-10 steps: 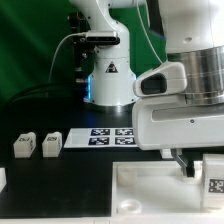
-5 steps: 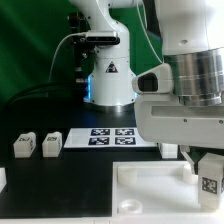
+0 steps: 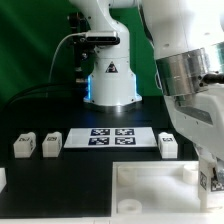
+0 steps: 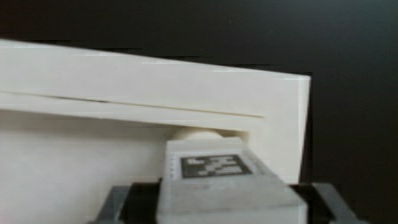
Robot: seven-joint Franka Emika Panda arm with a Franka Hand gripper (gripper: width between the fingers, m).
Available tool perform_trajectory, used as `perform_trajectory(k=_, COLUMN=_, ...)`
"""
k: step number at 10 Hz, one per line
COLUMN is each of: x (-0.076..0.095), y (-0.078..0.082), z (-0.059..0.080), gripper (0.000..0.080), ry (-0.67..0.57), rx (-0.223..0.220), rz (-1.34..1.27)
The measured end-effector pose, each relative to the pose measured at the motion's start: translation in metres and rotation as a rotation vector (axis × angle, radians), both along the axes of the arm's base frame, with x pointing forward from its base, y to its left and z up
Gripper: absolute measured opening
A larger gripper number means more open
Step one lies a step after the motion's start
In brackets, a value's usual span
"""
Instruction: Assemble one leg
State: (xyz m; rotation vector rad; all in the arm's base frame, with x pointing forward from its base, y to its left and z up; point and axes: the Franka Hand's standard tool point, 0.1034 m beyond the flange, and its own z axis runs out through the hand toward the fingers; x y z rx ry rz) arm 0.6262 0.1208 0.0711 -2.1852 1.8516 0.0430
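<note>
Here, the biggest thing you see is the white arm (image 3: 185,70). Its upper links fill the exterior view's right, and it reaches down over the square panel (image 3: 150,188) on that same side. Its base stands well behind the panel's far edge.

Under everything runs the dark tabletop (image 3: 60,178). The panel lies flat on it, nearest the exterior camera, and in the wrist view its pale surface shows a long shallow groove running parallel to its edge.

Beyond the panel's far edge lies the marker board (image 3: 110,138), flat and apart from the panel, with a strip of bare tabletop between them.

The gripper (image 4: 221,203) hangs at the panel's corner on the exterior view's right. It is clenched on the leg (image 4: 214,168), with a dark finger (image 4: 128,204) pressed to one flank and its twin to the other. One tagged face of the leg is turned to the wrist camera. The leg's rounded tip sits right at the panel's edge, close to that corner. You cannot tell from either view whether the tip is seated in a socket or only touching the edge.

Three loose legs rest on the tabletop behind the panel. Two of them (image 3: 23,146) (image 3: 50,144) stand side by side off its far corner, toward the exterior view's left. A third loose leg (image 3: 167,145) stands just past the far edge, toward the exterior view's right.
</note>
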Motion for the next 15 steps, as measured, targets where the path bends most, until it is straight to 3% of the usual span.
perform_trajectory(k=3, x=-0.001, y=0.000, z=0.000, gripper=0.0297, ry=-0.011, rx=-0.014, rz=0.076)
perform_trajectory(k=4, x=-0.001, y=0.000, z=0.003, gripper=0.0372, ry=-0.037, rx=-0.077, rz=0.360)
perform_trajectory(k=5, x=0.001, y=0.000, z=0.007, gripper=0.0372, ry=-0.046, rx=-0.116, rz=0.561)
perform_trajectory(k=6, x=0.004, y=-0.001, z=0.009, gripper=0.0554, ry=-0.076, rx=-0.134, rz=0.665)
perform_trajectory(k=7, x=0.006, y=-0.005, z=0.010, gripper=0.0633, ry=-0.103, rx=-0.146, rz=0.742)
perform_trajectory(k=10, x=0.006, y=-0.007, z=0.007, gripper=0.0644, ry=-0.162, rx=-0.206, rz=1.089)
perform_trajectory(k=12, x=0.012, y=-0.003, z=0.007, gripper=0.0648, ry=-0.196, rx=-0.322, rz=1.450)
perform_trajectory(k=13, x=0.011, y=-0.004, z=0.006, gripper=0.0648, ry=-0.195, rx=-0.315, rz=1.429)
perform_trajectory(k=15, x=0.011, y=-0.005, z=0.006, gripper=0.0427, ry=-0.189, rx=-0.314, rz=1.401)
